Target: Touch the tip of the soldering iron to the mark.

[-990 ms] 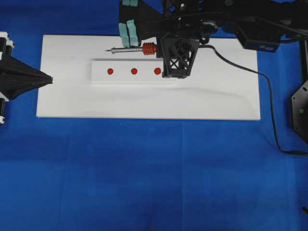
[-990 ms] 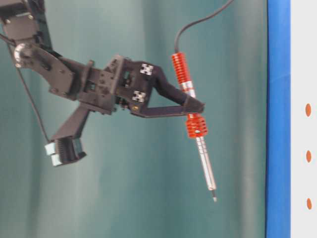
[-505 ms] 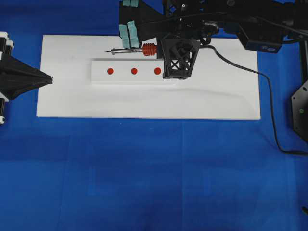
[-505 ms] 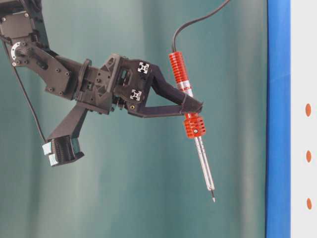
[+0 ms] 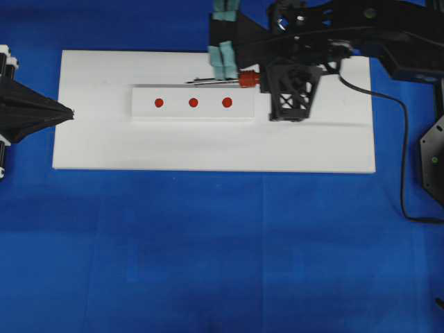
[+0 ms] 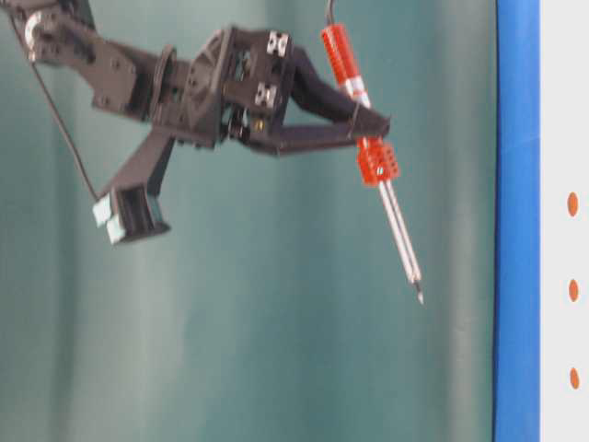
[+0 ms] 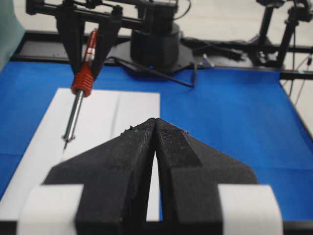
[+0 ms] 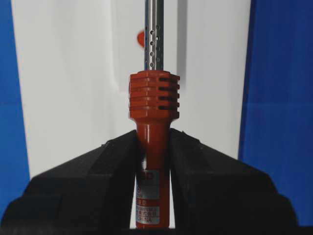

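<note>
The soldering iron is held in the air by my right gripper, which is shut on its red-orange handle. Its shaft points left over the far edge of the white block. The mark is the middle red dot. In the table-level view the tip is level with the mark but well apart from it. My left gripper is shut and empty at the board's left edge; its wrist view shows the closed gripper and the iron.
The block lies on a white board on blue cloth. Two end dots flank the mark. The iron's black cord runs right and down past the board. An arm base stands at the right edge.
My right gripper has carried the iron to the right in the overhead view. In the table-level view the tip has moved up and nearer the board. The left gripper has not moved.
</note>
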You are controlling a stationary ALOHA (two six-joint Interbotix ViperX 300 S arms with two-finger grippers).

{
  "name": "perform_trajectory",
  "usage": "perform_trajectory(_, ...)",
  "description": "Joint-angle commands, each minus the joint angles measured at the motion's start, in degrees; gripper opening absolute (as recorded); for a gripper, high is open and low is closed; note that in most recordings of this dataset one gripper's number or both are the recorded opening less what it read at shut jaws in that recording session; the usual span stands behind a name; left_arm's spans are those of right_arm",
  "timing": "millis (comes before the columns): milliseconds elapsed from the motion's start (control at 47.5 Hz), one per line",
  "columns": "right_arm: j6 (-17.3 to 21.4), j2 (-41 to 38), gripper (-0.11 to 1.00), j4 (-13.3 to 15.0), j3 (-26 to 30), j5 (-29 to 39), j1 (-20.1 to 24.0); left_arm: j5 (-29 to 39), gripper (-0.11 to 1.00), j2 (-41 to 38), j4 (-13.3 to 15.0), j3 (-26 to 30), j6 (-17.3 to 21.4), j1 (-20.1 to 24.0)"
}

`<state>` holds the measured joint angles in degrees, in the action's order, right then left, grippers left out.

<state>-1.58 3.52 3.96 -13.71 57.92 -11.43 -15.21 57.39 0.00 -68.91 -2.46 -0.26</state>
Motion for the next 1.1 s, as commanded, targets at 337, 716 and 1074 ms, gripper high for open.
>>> perform_trajectory(337,0.0,3.16,0.06,-0.18,-1.14,-1.67,0.35,-0.35,0.0,-0.09,-0.09,0.62,0.18,0.18)
perform_trajectory(716,0.09,3.16,0.06,-0.18,-1.14,-1.67,0.35,-0.35,0.0,-0.09,-0.18,0.62,0.09,0.18)
perform_trajectory(1074,0.18,0.62,0.06,-0.18,-1.49,-3.16,0.35,-0.35,0.0,-0.09,-0.09,0.53,0.09,0.18)
